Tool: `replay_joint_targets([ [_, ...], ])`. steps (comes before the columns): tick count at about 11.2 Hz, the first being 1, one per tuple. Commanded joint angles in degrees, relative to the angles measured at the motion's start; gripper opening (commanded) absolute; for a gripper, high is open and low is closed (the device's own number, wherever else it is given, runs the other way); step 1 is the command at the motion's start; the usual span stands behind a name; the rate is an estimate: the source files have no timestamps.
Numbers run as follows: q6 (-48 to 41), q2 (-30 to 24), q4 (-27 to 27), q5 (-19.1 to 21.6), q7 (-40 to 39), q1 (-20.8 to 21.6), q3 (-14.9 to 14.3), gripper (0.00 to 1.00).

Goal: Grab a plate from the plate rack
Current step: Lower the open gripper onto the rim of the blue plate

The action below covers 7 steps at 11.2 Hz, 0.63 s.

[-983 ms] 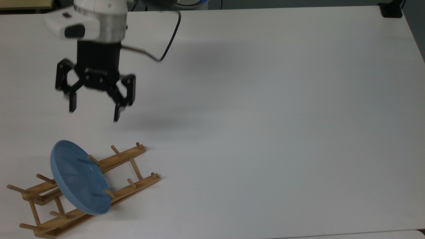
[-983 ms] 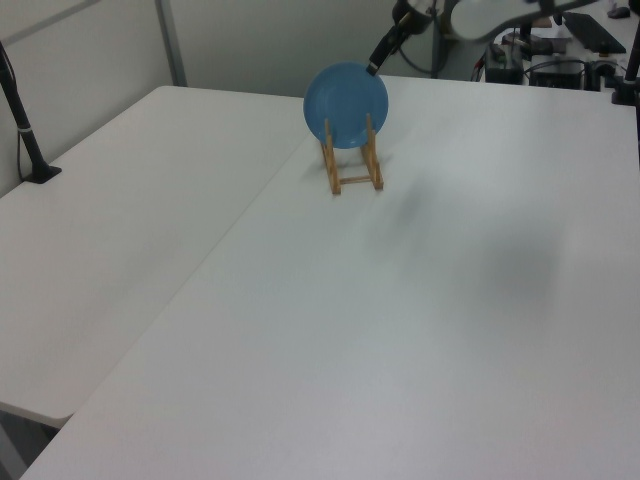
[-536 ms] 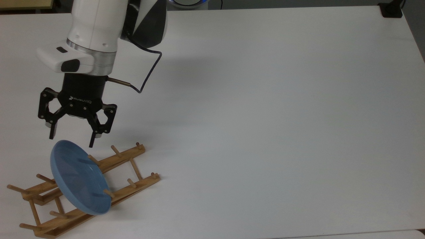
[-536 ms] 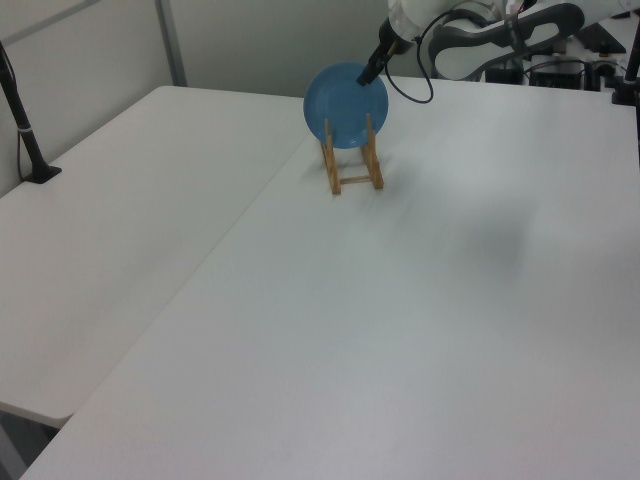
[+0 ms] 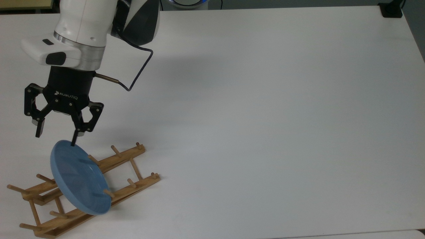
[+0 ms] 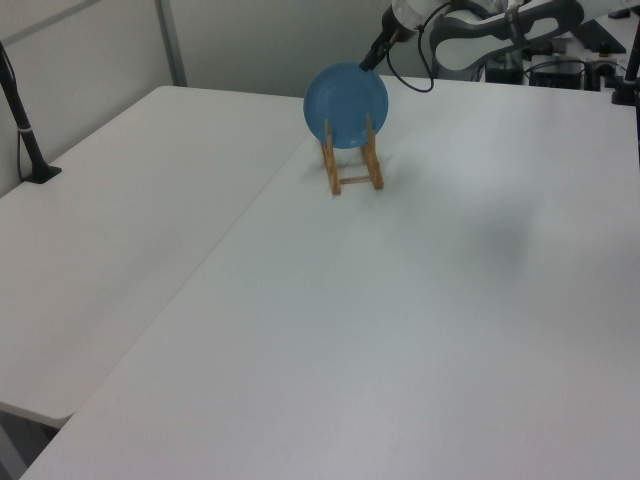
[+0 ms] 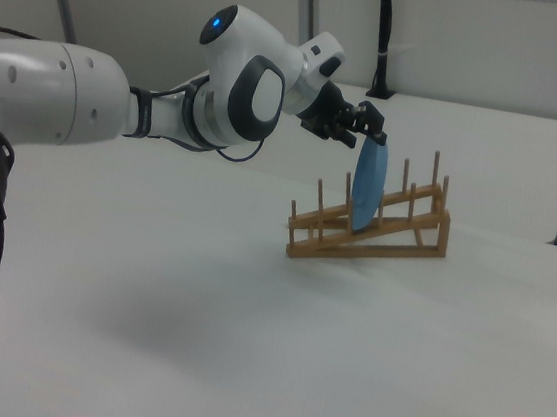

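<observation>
So the round, shallow, light-blue plate (image 5: 78,177) is standing on its edge in the long, low, light-brown wooden rack with the short upright dowel pegs (image 5: 131,162), down in the lower left of the top view. It sits tilted between the pegs, leaning a bit rather than dead upright. In the right view you see the plate (image 7: 368,186) nearly edge-on, slotted among the pegs of the rack (image 7: 397,232) in the middle right of the frame. In the left view it faces the camera as a full blue disc (image 6: 345,105) near the top centre, with the rack (image 6: 352,168) poking out below it.

The black two-finger gripper (image 5: 55,139) on the white arm hangs just above the plate's top rim in the left part of the top view. Its jaws are spread wide, nothing held. One fingertip (image 5: 73,142) sits right at the plate's upper edge, the other (image 5: 39,131) is off to the top view's left, clear of the rim. Can't tell whether that near fingertip actually touches the plate. A black cable (image 5: 132,79) loops off the wrist.

Everything rests on a plain white table (image 5: 265,116).
</observation>
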Motion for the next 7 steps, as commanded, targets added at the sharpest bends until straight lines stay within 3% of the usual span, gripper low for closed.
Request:
replay_joint_targets([
  [1,1.74,3.73,3.47,-0.55,-0.22,0.26,-1.08,0.66],
  [3,1.74,7.07,7.08,-0.46,0.13,0.26,-1.69,0.57],
  [5,1.74,7.87,7.88,-0.46,0.39,0.53,-1.70,0.54],
  [7,1.74,9.80,10.42,-0.46,1.01,0.53,-1.78,0.35],
])
